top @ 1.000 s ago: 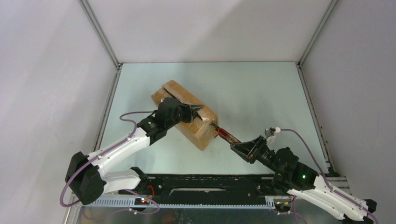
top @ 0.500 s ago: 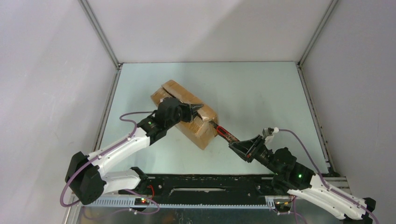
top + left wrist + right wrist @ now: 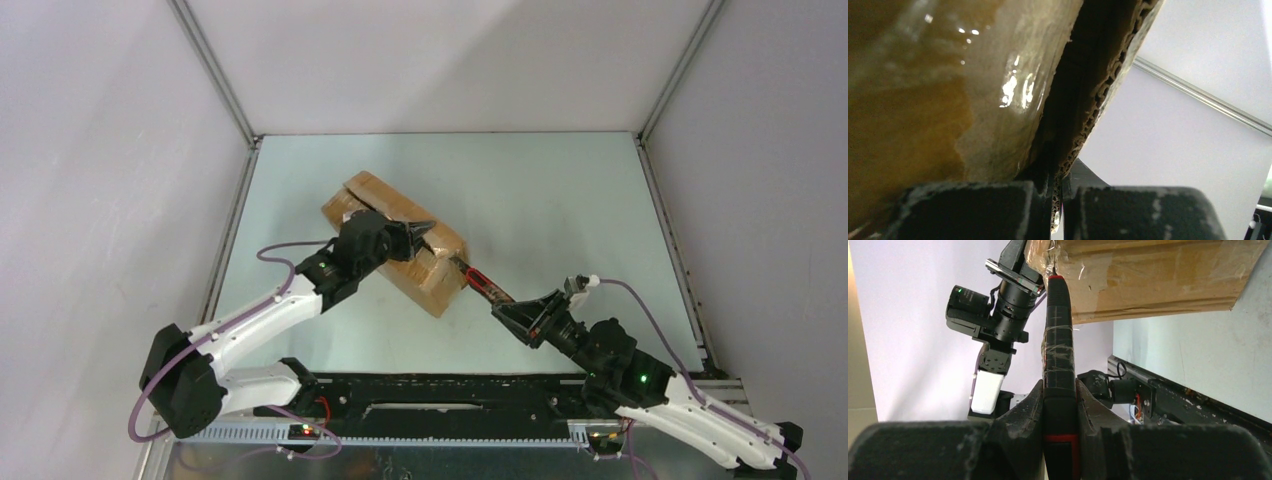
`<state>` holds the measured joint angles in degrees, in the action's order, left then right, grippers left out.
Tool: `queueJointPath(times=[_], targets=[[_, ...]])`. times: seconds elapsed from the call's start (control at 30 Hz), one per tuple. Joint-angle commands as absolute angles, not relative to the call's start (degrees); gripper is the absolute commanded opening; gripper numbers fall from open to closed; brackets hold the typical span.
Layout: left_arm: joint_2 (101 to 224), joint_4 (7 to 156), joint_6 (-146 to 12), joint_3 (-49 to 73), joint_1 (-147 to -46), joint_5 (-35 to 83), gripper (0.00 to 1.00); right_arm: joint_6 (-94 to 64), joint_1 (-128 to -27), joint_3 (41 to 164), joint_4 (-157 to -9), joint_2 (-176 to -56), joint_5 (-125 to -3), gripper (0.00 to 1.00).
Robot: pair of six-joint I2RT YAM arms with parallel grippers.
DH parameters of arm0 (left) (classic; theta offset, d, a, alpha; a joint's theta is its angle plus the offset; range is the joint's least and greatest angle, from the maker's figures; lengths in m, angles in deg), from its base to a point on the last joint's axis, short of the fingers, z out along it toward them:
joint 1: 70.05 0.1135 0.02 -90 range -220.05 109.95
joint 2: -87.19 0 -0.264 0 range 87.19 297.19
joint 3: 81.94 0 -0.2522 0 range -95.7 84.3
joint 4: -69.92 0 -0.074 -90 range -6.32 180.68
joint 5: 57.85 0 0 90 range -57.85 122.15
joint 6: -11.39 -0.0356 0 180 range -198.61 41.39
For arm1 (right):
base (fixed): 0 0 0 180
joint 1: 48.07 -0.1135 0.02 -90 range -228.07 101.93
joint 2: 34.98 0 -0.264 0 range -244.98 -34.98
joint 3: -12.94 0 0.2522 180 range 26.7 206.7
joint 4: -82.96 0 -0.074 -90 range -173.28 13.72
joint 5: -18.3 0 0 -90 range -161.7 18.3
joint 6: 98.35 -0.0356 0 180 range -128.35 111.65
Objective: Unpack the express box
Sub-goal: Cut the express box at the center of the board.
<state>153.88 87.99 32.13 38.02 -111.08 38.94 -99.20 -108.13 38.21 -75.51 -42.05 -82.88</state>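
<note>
Both arms have crept slightly. Left claw [image 3: 425,228] pinches a flap of the express box [image 3: 375,195], which lies askew left of the table's [image 3: 560,190] centre. Right claw [image 3: 502,307] clamps a red-black tool [image 3: 478,282], apparently a cutter, its tip at the box's taped end.

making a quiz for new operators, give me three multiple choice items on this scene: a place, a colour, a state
1. Where is the tip of the tool? A) on the table B) at a taped edge of the express box C) in mid-air
2. The tool's colours? A) black and red B) blue and white C) yellow
3. The left gripper is: A) wide open B) shut on nothing C) shut on a cardboard flap

Key: 1 B, the tip meets the tape in the right wrist view; 2 A, seen in the right gripper; 3 C, a corrugated edge is pinched between its fingers.
</note>
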Motion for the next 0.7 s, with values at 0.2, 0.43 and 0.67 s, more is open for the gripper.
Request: queueJointPath(times=[0.2,0.43,0.67], targets=[[154.6,89.6,41.2,40.7,-111.8,39.6,0.00,-99.5,-110.5,35.9,-87.7,-44.5,-87.6,0.00],[155.6,88.9,41.6,40.1,-112.4,40.2,0.00,-99.1,-113.0,36.0,-85.9,-42.6,-91.8,0.00],[156.4,88.2,42.0,39.9,-113.2,40.3,0.00,-99.7,-114.1,36.5,-84.7,-44.2,-94.3,0.00]])
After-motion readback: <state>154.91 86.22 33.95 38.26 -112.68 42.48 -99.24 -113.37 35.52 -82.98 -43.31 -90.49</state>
